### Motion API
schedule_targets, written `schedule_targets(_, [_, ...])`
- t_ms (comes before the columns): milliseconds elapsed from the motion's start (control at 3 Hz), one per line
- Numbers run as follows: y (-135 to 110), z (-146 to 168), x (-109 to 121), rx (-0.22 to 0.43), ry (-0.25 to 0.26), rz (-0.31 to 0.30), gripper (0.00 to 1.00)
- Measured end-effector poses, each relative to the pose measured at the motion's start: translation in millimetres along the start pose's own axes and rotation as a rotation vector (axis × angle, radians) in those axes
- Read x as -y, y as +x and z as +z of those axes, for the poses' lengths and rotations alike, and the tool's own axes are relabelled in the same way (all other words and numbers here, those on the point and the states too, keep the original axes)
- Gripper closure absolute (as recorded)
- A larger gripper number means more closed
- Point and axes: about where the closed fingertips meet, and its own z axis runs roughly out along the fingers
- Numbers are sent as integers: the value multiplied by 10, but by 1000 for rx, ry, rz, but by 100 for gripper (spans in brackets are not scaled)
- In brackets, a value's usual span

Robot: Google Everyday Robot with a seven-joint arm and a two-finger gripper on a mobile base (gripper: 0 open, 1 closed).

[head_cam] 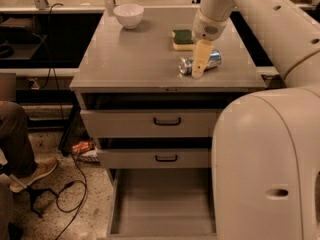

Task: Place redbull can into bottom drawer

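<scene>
White bowl (128,15) sits at the table's (125,59) back-left corner, sponge (182,39) toward the back right. The can (186,65) lies on its side near the front-right edge, with my gripper (198,69) down over it. Clamped or not, I can't tell. The bottom drawer (160,204) stands open below the front edge.
</scene>
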Motion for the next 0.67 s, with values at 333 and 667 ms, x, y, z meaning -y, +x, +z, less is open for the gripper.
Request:
schedule_targets(333, [42,182,-40,1,-32,12,0])
schedule_targets(667, [82,302,-71,6,-54,30,16])
